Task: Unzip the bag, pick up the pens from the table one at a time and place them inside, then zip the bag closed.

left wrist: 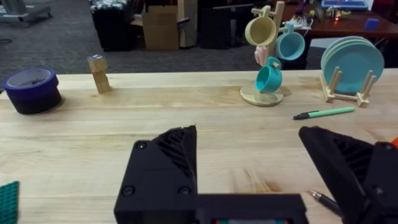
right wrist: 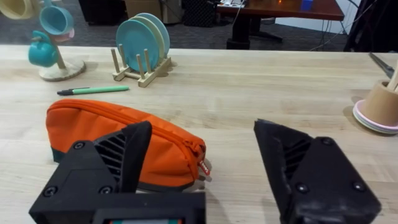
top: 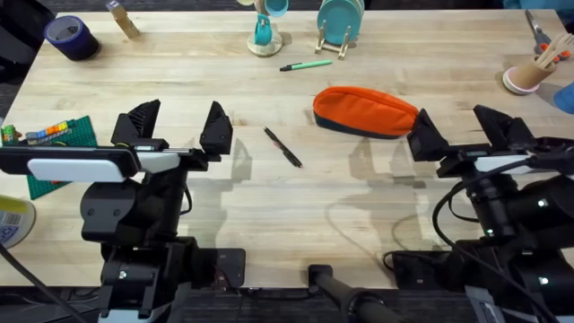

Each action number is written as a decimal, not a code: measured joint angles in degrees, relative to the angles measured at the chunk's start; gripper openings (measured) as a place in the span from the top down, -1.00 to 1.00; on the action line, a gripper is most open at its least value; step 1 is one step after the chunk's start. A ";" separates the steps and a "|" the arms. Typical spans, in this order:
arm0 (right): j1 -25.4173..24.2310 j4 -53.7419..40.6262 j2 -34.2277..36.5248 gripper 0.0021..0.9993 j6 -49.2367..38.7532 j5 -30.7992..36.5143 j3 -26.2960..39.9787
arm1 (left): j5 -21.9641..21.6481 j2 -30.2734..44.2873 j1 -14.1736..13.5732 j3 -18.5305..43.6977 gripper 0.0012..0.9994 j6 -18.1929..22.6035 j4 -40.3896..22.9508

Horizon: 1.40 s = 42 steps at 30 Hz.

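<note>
still step one: bag point(top: 364, 111) zipped mid-table, both pens point(top: 306, 65) out, right gripper point(top: 456, 131) and left gripper point(top: 177, 128) wide open and empty, so grab the zipper pull point(right wrist: 203, 167) next.

Your two arms are matte black; the left tool point(top: 179, 128) sits on a white-and-black wrist block, and the right tool point(top: 459, 130) has a slim white strip on its wrist. Fingers point(right wrist: 311, 171) are chunky black wedges with ribbed inner cut-outs and small round screws. Black cables loop round the right arm's base.
</note>
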 joint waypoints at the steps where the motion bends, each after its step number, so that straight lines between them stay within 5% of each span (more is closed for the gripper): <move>1: 0.00 0.00 0.00 -0.99 0.00 0.00 0.00 | 0.00 0.00 0.00 0.00 -0.99 0.00 0.00; 24: 0.00 0.68 0.02 -0.99 -0.66 1.68 0.00 | 1.79 0.00 -0.02 0.02 -0.99 0.13 0.81; 32: 0.00 -0.90 0.07 -0.99 -0.68 1.86 0.52 | 3.86 0.19 0.00 1.76 -0.99 0.17 -6.19; 42: 0.00 -6.77 0.10 -0.99 -0.60 2.23 6.72 | 5.92 9.73 0.00 8.58 -0.99 0.17 -7.31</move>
